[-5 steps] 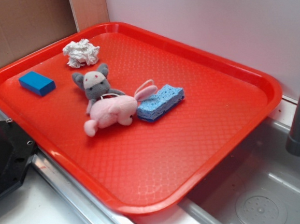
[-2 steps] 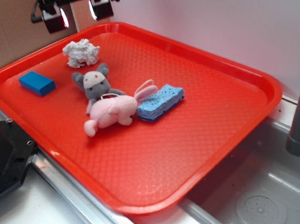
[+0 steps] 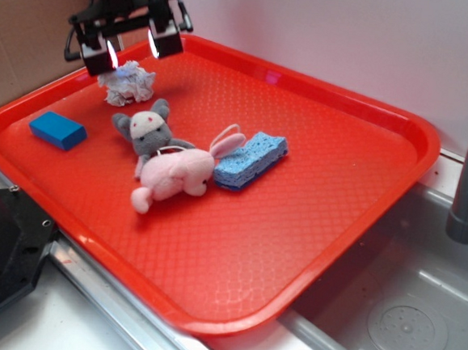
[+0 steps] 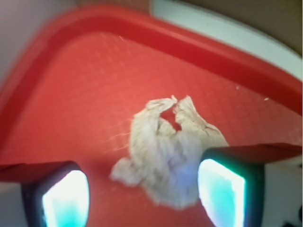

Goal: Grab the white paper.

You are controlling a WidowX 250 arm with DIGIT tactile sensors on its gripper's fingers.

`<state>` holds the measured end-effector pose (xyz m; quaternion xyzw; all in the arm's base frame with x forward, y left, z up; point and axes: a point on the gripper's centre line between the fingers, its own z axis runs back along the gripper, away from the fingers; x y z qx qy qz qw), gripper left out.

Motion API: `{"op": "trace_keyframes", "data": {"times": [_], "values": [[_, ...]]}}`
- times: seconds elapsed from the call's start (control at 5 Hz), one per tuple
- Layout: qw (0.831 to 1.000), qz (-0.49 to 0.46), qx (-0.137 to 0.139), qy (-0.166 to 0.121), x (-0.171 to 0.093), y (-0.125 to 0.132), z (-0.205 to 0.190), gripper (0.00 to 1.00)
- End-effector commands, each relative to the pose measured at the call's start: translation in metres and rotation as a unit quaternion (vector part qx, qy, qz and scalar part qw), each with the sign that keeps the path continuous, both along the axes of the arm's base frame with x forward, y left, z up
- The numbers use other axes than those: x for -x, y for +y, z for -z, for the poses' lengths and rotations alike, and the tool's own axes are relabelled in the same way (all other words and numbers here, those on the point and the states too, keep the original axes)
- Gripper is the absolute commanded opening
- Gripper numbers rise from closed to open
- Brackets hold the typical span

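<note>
One crumpled white paper [image 3: 128,83] lies at the red tray's [image 3: 362,193] far left corner, behind the grey plush toy [image 3: 146,130]. The claw [image 3: 133,47], wide open and empty, has dropped from higher up to hover right over it, fingers [image 4: 221,190] straddling it, so closing looks imminent.

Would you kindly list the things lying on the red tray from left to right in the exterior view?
Blue block → white paper → grey plush toy → pink bunny → blue sponge.
</note>
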<state>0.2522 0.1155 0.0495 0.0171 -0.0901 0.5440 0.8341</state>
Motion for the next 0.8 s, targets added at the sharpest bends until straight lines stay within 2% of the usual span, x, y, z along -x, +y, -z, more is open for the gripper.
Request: {"op": "trace_keyframes", "data": {"times": [0.0, 0.2, 0.4, 0.6], "values": [[1.000, 0.010, -0.025, -0.006, -0.004, 0.019, 0.003, 1.00], [0.999, 0.029, -0.019, 0.007, -0.005, 0.015, 0.008, 0.14], [0.999, 0.019, -0.032, 0.015, -0.003, 0.012, 0.008, 0.00], [0.999, 0.008, -0.050, 0.017, -0.001, 0.009, 0.008, 0.00]]}}
